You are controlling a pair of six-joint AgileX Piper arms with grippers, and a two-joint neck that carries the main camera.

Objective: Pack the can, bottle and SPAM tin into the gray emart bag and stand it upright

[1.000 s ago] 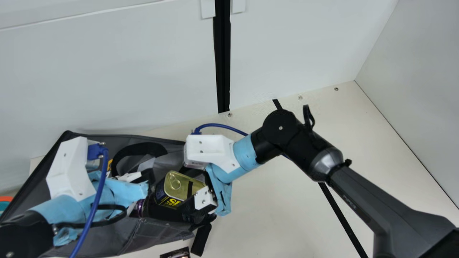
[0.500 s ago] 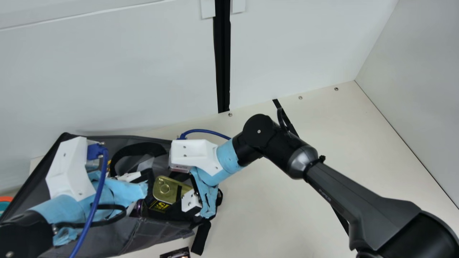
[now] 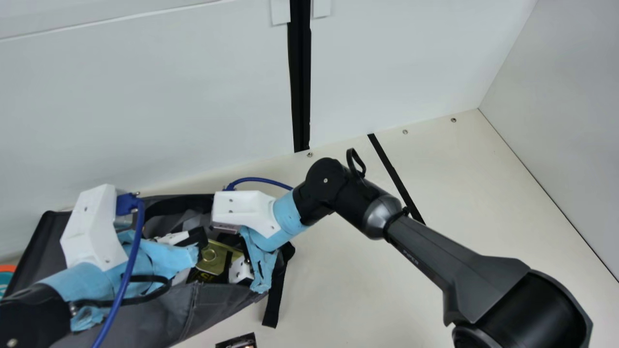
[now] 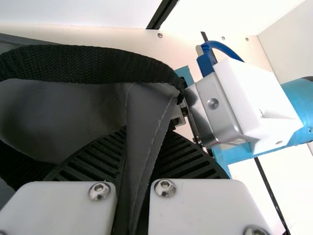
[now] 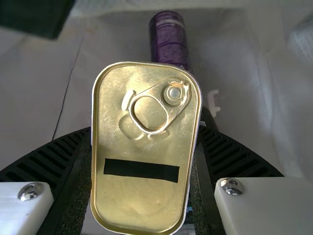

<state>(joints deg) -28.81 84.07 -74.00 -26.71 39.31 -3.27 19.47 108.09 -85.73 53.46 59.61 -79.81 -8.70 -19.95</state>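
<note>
In the main view my left gripper is at the open gray emart bag. In the left wrist view my left gripper is shut on a fold of the gray bag, below a black strap. My right gripper holds the gold-lidded SPAM tin inside the bag's mouth. The right wrist view has my right gripper shut on the tin, one finger on each side. Beyond it a purple cylinder lies in the bag; whether bottle or can, I cannot tell.
A small dark item lies at the main view's bottom edge. An orange and teal object is at its left edge. White walls stand behind and at the right. The cream table extends right of the bag.
My right arm has moved left with the tin, which sits lower in the bag. The bag's back left corner has dropped and its front wall stands higher around the tin. My left arm has barely moved.
</note>
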